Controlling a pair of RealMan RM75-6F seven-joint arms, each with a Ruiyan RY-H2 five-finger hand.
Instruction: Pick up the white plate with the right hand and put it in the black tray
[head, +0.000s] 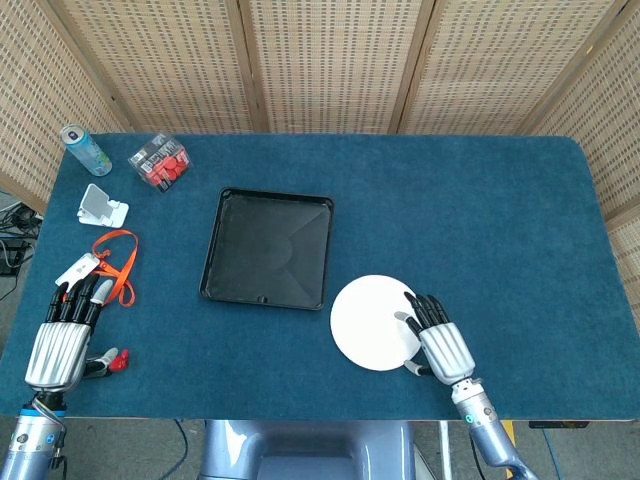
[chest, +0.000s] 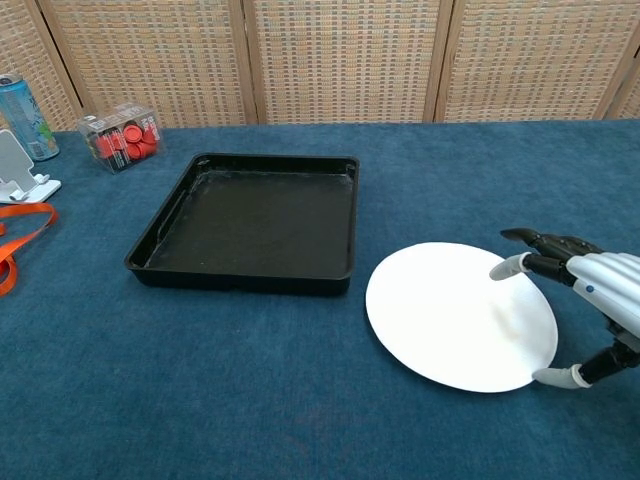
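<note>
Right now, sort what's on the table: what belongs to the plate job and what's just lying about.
Job: white plate; black tray; right hand, fingers over the plate's right edge.

Lying about: can; clear box of red pieces; white stand; orange lanyard; left hand.

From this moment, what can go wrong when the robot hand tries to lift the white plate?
The white plate lies flat on the blue cloth, so the right robot hand, reaching over its right edge, may slide it instead of lifting it. Gripped at one edge only, the plate could tilt and hit the black tray's rim.
</note>
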